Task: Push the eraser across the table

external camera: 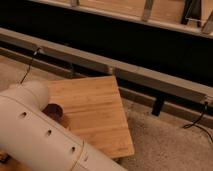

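The table [95, 112] has a light bamboo plank top and stands in the middle of the camera view, on a speckled floor. My white arm [35, 132] fills the lower left and covers the table's left part. A small dark reddish-brown thing [52, 109] shows on the table right at the arm's edge, partly hidden. I cannot tell if it is the eraser. My gripper is not in view: it is either behind the arm or outside the frame.
A long grey rail [125, 72] runs across behind the table, in front of a dark wall. Black cables hang at the left [27, 70] and right [197, 120]. Speckled floor [170, 145] lies to the table's right.
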`<state>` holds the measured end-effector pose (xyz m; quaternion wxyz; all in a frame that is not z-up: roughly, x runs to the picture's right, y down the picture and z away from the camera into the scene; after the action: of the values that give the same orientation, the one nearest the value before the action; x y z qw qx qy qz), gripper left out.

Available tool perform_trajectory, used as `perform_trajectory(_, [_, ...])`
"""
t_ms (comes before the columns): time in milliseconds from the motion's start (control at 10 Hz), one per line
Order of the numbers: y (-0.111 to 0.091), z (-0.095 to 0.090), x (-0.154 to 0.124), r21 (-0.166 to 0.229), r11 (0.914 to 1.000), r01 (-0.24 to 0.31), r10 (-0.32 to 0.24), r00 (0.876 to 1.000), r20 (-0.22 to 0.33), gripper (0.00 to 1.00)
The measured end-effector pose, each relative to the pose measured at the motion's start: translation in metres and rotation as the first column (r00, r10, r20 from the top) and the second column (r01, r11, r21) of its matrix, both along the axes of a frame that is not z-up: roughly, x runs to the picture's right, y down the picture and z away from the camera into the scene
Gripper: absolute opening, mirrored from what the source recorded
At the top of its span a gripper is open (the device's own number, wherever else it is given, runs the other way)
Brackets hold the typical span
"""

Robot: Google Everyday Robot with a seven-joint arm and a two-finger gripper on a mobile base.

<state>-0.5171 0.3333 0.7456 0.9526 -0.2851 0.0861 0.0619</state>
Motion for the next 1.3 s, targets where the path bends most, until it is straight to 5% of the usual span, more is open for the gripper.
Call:
perform_trajectory(200, [0.0,-0.03,-0.031,-0.003,0.9991,-0.042,0.042,0.99,0.134,0.0])
perform_trajectory(600, [-0.031,-0.068,-0.032,0.019,0.9915,-0.129,0.119,0.956,0.268,0.0])
perform_trajectory(800, [-0.042,-0.066,-0.011,0.032,0.9883,-0.149,0.136,0.958,0.254,0.0])
perform_trajectory(900, [-0.045,-0.063,0.003,0.043,0.9889,-0.142,0.13,0.968,0.215,0.0])
perform_trajectory(1300, [-0.044,-0.057,0.022,0.079,0.9968,-0.013,0.006,0.996,0.089,0.0])
